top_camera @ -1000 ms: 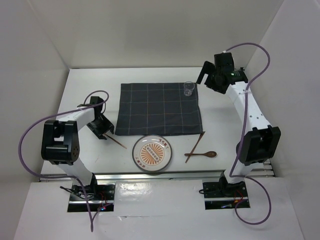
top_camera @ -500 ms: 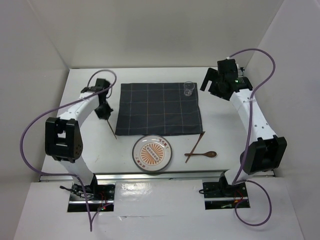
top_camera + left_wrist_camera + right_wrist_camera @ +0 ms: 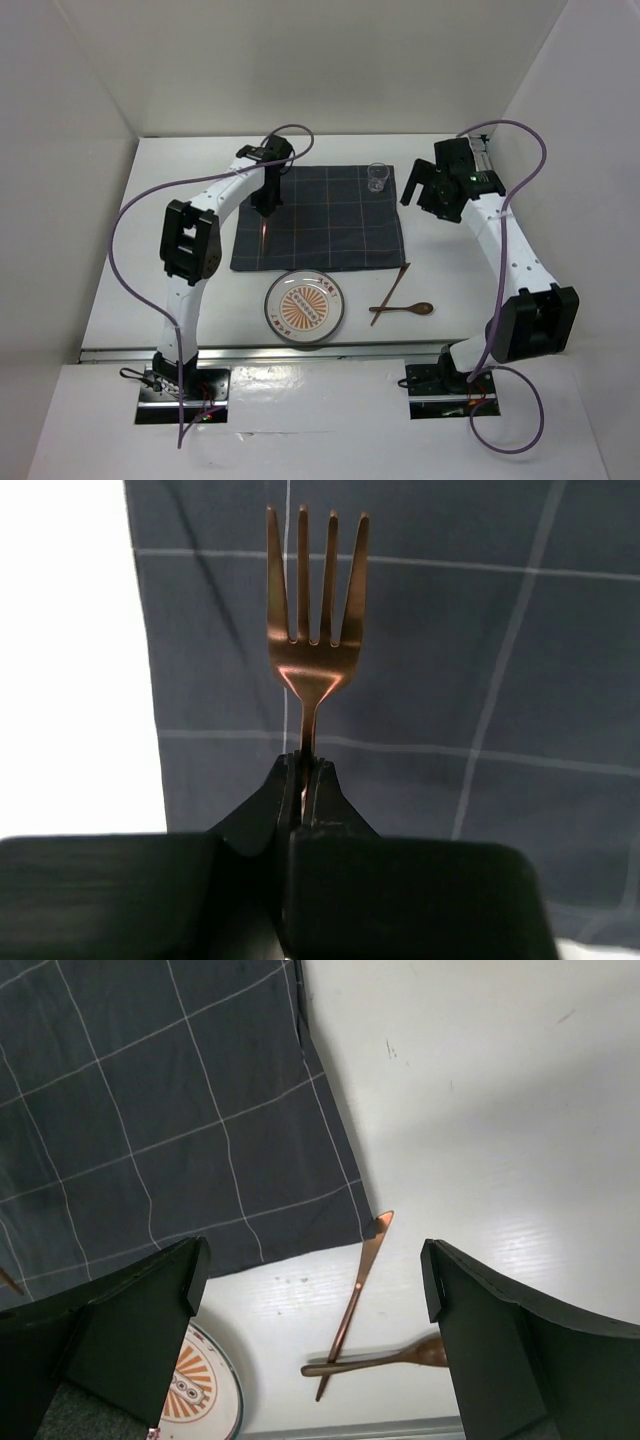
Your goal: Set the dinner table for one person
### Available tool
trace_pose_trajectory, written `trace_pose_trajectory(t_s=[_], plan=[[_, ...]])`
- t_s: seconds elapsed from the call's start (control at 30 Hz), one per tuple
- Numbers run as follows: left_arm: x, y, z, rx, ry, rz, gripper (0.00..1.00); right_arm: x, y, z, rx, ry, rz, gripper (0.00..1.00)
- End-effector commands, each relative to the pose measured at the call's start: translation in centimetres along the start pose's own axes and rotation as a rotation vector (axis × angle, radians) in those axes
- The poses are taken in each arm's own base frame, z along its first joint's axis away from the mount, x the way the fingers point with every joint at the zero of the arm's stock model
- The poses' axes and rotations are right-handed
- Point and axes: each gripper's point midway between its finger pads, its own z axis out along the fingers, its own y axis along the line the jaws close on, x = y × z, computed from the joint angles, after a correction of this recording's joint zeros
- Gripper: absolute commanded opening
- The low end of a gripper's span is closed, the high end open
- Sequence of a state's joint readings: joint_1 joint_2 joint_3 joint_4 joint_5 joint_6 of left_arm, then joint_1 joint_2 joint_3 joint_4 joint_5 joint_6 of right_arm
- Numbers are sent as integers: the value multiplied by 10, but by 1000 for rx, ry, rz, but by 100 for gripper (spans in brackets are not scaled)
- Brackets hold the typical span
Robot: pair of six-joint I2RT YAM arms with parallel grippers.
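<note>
My left gripper (image 3: 266, 205) is shut on the handle of a copper fork (image 3: 312, 630), its tines pointing away from the gripper. It hangs over the left part of the dark grey checked mat (image 3: 330, 215) on the white dinner table (image 3: 170, 200). In the left wrist view the jaws (image 3: 308, 765) pinch the thin handle. My right gripper (image 3: 315, 1260) stands wide open and empty above the table just right of the mat, near a small clear glass (image 3: 377, 177). A plate with an orange sunburst (image 3: 276, 300) lies in front of the mat.
A copper knife (image 3: 355, 1295) and a brown spoon (image 3: 390, 1358) lie crossed on the table, right of the plate and by the mat's near right corner. A metal rail (image 3: 300, 350) runs along the near edge. White walls enclose the table's other sides.
My left gripper closed on the fork lying left of the mat, lifted it and swung right and farther back over the mat. The right arm shifted only slightly.
</note>
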State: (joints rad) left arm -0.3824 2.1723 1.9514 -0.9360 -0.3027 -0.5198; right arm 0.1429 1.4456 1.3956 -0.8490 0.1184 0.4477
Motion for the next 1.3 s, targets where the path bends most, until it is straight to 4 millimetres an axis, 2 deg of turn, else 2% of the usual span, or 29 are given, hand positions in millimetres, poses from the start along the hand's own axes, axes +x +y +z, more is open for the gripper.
trace_pose_trajectory(t_s=[0.0, 0.07, 0.1, 0.17, 0.2, 0.27, 0.3, 0.33, 0.4, 0.43, 0.47, 0.5, 0.57, 0.63, 0.7, 0.73, 0.77, 0.8, 0.83, 0.9, 0.93, 0.97, 1.0, 1.07, 1.1, 1.13, 1.17, 1.2, 1.27], plan=[[-8, 1, 1, -5, 17, 44, 0, 2, -7, -20, -4, -25, 11, 100], [-11, -3, 7, 7, 21, 68, 0, 12, -1, -24, -58, 3, 0, 100], [-12, -4, 9, 7, 20, 68, 0, 24, 0, -22, -79, 39, -16, 100], [-10, -3, 16, -11, 28, 72, 0, 37, 14, -26, -184, 72, -16, 100], [-10, -2, 20, -23, 29, 74, 0, 55, 12, -21, -201, 118, -16, 100], [-8, 0, 26, -23, 44, 69, 0, 70, 21, -25, -286, 146, -16, 100], [-6, 0, 30, -26, 53, 71, 0, 87, 20, -21, -306, 191, -14, 100], [-5, -1, 30, -18, 56, 71, 0, 95, 24, -22, -341, 210, -1, 100], [-5, -2, 34, -18, 56, 71, 0, 105, 44, -35, -487, 224, 17, 100], [-4, -3, 36, -18, 56, 71, 0, 126, 42, -31, -514, 271, 35, 100], [-1, -3, 42, -23, 69, 74, 0, 126, 55, -40, -613, 256, 55, 100], [-5, -4, 40, -19, 58, 71, 0, 151, 55, -36, -629, 309, 62, 98], [-2, 0, 48, -32, 79, 57, 1, 165, 59, -34, -662, 337, 81, 96], [4, 3, 56, -35, 111, 46, 10, 178, 69, -35, -712, 327, 59, 94], [7, 4, 58, 0, 142, 13, 25, 182, 79, -32, -723, 293, 33, 91], [10, 4, 56, 12, 150, 12, 29, 191, 86, -32, -729, 310, -1, 91], [7, 5, 55, 22, 142, -9, 32, 201, 87, -23, -707, 345, 3, 88], [4, 5, 50, 26, 131, -12, 36, 204, 89, -23, -705, 346, -9, 88], [5, 7, 48, 26, 133, -11, 48, 216, 93, -17, -687, 384, -21, 88], [-1, 6, 34, 51, 104, -9, 55, 225, 98, -6, -668, 399, -34, 88], [-2, 7, 30, 54, 99, -10, 69, 235, 100, -4, -670, 420, -53, 88], [-5, 7, 24, 59, 86, -13, 73, 237, 101, -1, -661, 423, -50, 88], [-7, 8, 10, 73, 79, -16, 75, 239, 102, 3, -656, 429, -50, 88], [6, 13, 2, 72, 106, -20, 78, 255, 103, 8, -641, 475, -75, 88], [4, 17, -13, 82, 82, -25, 78, 258, 105, 13, -629, 481, -81, 87], [12, 16, -18, 80, 93, -25, 78, 262, 109, 12, -645, 491, -93, 84], [10, 20, -24, 75, 71, -28, 78, 264, 110, 14, -650, 500, -93, 83], [5, 24, -40, 76, 33, -47, 78, 272, 115, 13, -674, 527, -108, 82], [4, 28, -53, 86, 11, -52, 78, 284, 118, 12, -705, 570, -120, 80]])
